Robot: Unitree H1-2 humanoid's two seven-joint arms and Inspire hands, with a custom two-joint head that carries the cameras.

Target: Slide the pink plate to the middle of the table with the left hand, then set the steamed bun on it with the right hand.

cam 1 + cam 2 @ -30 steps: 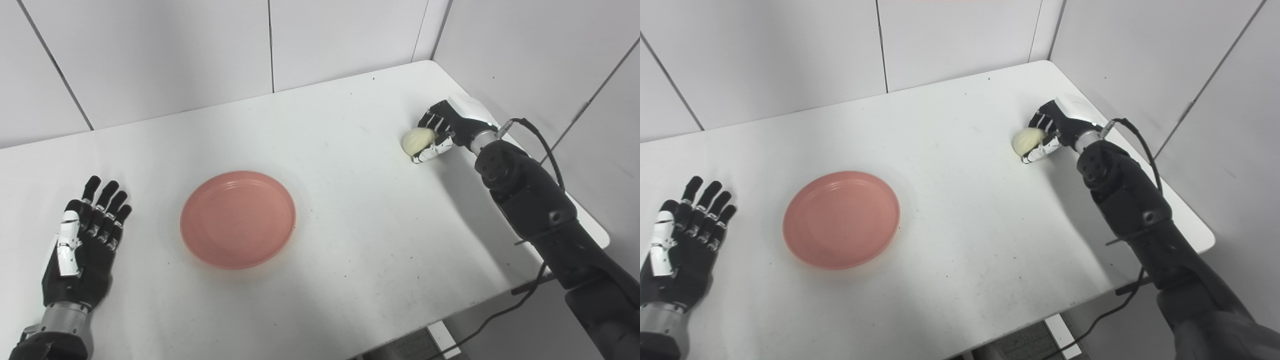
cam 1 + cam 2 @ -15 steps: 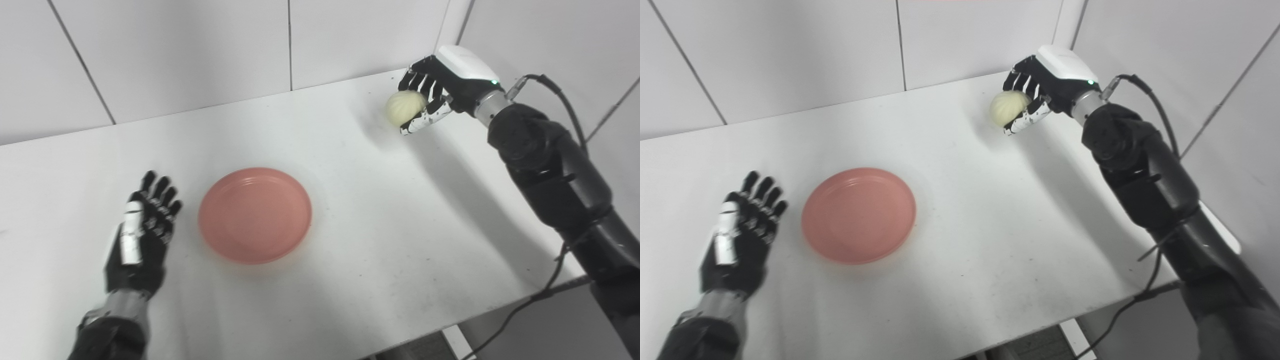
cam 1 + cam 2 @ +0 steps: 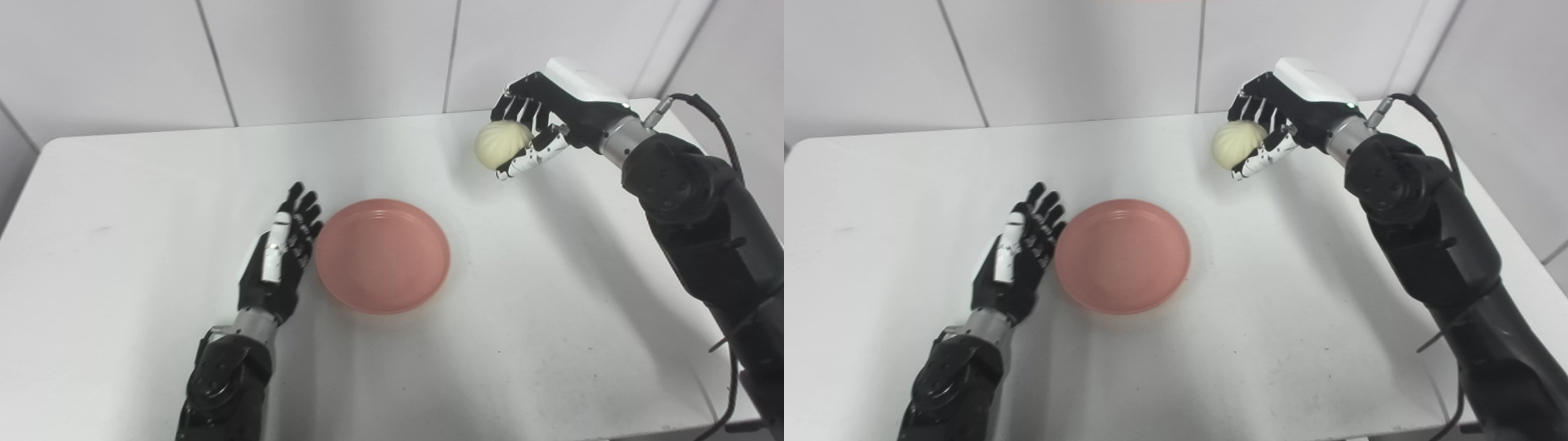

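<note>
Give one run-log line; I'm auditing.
left hand: open beside pink plate | right hand: holding steamed bun aloft

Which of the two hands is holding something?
The right hand, raised above the table's far right side, has its fingers closed around the steamed bun. The left hand is open and empty, beside the pink plate.

A white tabletop (image 3: pixel 122 202) with rounded corners fills most of both views, its surface marked by faint specks and smudges. Behind it stands a wall (image 3: pixel 324 55) of large pale grey panels split by thin dark vertical seams. A second panelled wall (image 3: pixel 1507 79) meets it at the right, forming a corner. The light is soft and even, casting blurred shadows on the tabletop.
</note>
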